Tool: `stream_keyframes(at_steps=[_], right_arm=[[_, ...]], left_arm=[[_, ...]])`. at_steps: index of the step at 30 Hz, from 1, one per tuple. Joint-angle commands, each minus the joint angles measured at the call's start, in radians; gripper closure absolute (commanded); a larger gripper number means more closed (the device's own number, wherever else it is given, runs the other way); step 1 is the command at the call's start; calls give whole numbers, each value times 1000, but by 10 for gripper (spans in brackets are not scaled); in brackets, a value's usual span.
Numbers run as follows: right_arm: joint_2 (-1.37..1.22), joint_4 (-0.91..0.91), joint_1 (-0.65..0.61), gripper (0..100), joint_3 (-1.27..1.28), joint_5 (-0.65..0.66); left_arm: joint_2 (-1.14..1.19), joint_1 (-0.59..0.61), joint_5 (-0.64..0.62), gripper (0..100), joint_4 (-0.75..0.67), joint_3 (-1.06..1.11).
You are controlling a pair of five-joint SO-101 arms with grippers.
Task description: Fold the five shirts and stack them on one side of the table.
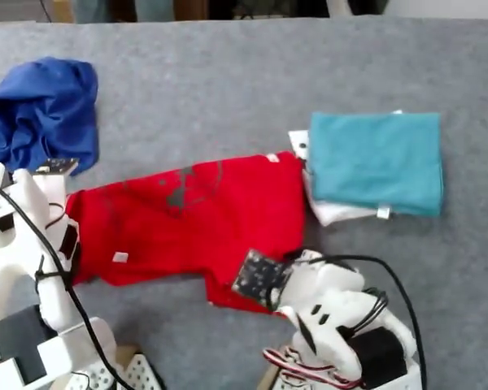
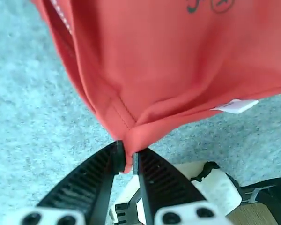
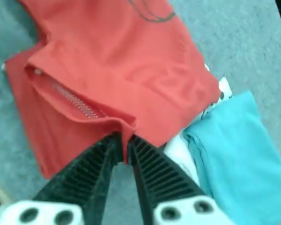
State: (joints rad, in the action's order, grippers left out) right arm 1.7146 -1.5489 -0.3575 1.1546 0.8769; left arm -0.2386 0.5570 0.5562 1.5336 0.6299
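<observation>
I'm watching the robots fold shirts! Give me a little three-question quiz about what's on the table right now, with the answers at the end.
1. True or false: the teal shirt lies folded on top of the white shirt.
2. Fill the blank: the crumpled shirt, not yet folded, is coloured ____.
3. Pick one: the left gripper and the right gripper are both shut on A) the teal shirt, B) the red shirt, C) the crumpled shirt.
Key: 1 true; 2 blue; 3 B.
</observation>
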Motion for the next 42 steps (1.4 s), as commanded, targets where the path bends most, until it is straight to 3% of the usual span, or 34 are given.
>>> stream_keyframes(at_steps=[1,8,22,36,39,42], right_arm=[[-7,-18,-6,984,-5,101],[-7,-83,-6,984,-5,252],[-7,-84,-6,984,-4,258],[-5,-83,-8,978,-12,259],[-5,-83,-6,916,-10,259],[-5,-81,-6,816,-19,259]], left_arm=[[-3,-4,46,971,14,-31],[-3,-1,130,971,54,-35],[-3,130,135,971,52,-74],[-2,128,137,970,55,-42],[-2,128,137,955,55,-42],[-3,133,130,858,55,-47]])
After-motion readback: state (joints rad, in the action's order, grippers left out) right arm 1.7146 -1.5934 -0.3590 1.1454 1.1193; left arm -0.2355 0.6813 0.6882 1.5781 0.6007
